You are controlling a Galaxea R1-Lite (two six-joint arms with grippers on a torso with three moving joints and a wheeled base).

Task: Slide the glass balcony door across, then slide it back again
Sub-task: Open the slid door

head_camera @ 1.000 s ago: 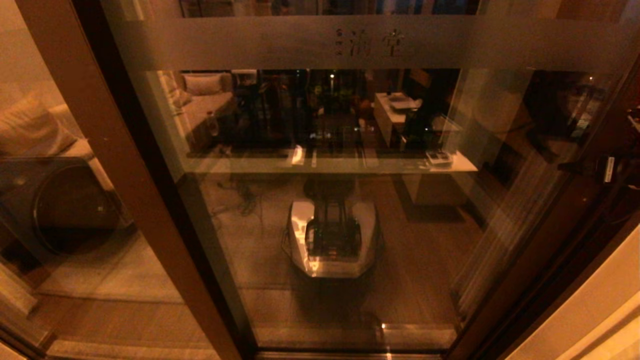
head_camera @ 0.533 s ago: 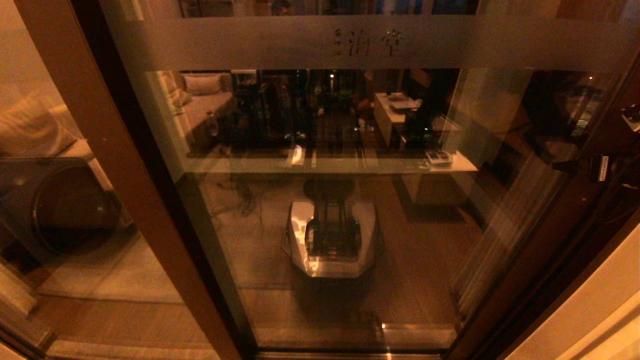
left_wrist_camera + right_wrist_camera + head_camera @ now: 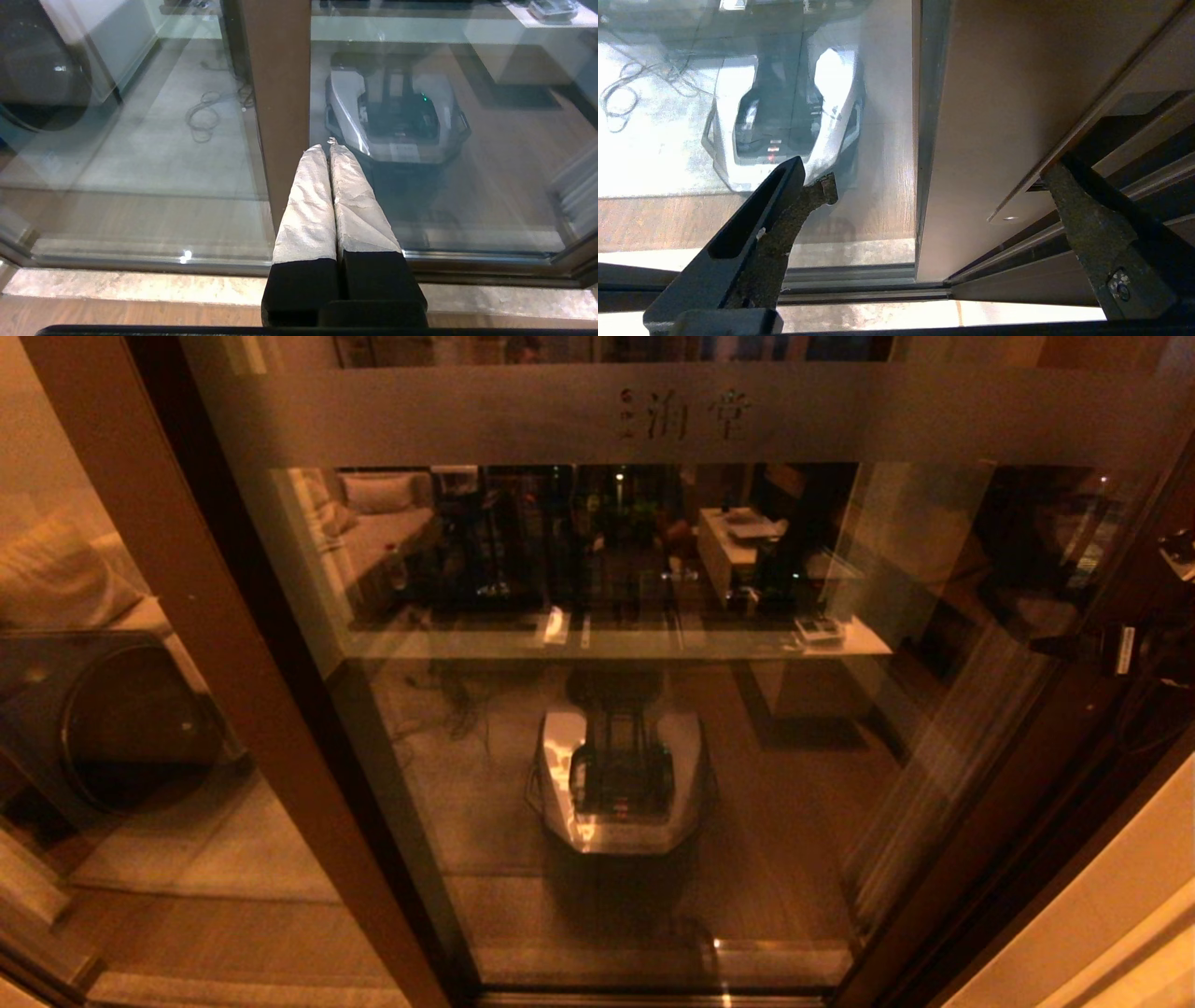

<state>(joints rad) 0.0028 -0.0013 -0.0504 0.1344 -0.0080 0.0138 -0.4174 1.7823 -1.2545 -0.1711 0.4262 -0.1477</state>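
**Inspector:** While the right tool [image 3: 934, 186] stands at the door's right-hand stile, how wide is it set?

**Assistant:** Wide apart. One finger [image 3: 784, 210] lies in front of the glass; the other [image 3: 1101, 233] lies over the dark channels beyond the stile's edge, so the brown stile [image 3: 994, 116] sits between them. Whether either pad presses the frame, I cannot tell.

**Inspector:** And the left tool [image 3: 331, 147]?

**Assistant:** Closed, its two wrapped fingers [image 3: 308, 200] pressed together and holding nothing. It hangs low, pointing at the foot of a brown upright, apart from it.

**Inspector:** Condition of the glass balcony door [image 3: 653, 756]?

**Assistant:** It fills the middle of the head view: clear glass in a dark reddish-brown frame, a frosted band [image 3: 467, 415] with faint characters across the top. The glass reflects the robot's base [image 3: 621, 784].
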